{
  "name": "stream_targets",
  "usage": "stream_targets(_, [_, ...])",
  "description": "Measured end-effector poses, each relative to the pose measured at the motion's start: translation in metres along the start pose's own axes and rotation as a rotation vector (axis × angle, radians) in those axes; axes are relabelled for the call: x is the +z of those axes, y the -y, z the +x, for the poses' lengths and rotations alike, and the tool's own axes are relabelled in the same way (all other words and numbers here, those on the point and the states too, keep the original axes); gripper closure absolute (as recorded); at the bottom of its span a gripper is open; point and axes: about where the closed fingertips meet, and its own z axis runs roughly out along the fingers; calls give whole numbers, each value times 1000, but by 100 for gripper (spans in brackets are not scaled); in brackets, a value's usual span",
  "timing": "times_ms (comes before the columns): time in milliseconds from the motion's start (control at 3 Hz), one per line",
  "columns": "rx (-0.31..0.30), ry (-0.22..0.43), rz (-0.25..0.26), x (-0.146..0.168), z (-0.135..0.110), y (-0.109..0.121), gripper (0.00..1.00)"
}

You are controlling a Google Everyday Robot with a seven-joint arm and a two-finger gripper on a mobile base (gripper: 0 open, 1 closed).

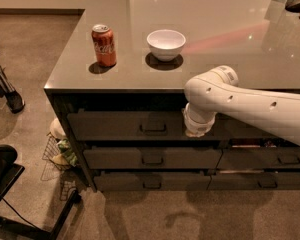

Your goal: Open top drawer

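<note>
A dark grey cabinet with a glossy counter (230, 49) stands on a carpeted floor. On the counter's left part, a red soda can (104, 45) stands upright, with a white bowl (166, 44) near it on the right. Just under the counter runs the top drawer (110, 126), a long, flat, dark grey-brown front with one small dark bar handle (153, 127) at its centre, level with the drawers below. Right of the handle, the white arm (250, 104) bends down, holding the gripper (197, 129) against the drawer front. Whether it is spread or pressed together, I cannot tell.
</note>
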Motion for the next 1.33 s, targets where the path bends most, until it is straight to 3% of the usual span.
stream_targets(333, [0, 0, 0, 0, 0, 0, 100])
stream_targets(667, [11, -37, -2, -27, 5, -15, 100])
stream_targets(1333, [76, -248, -18, -190, 40, -109, 100])
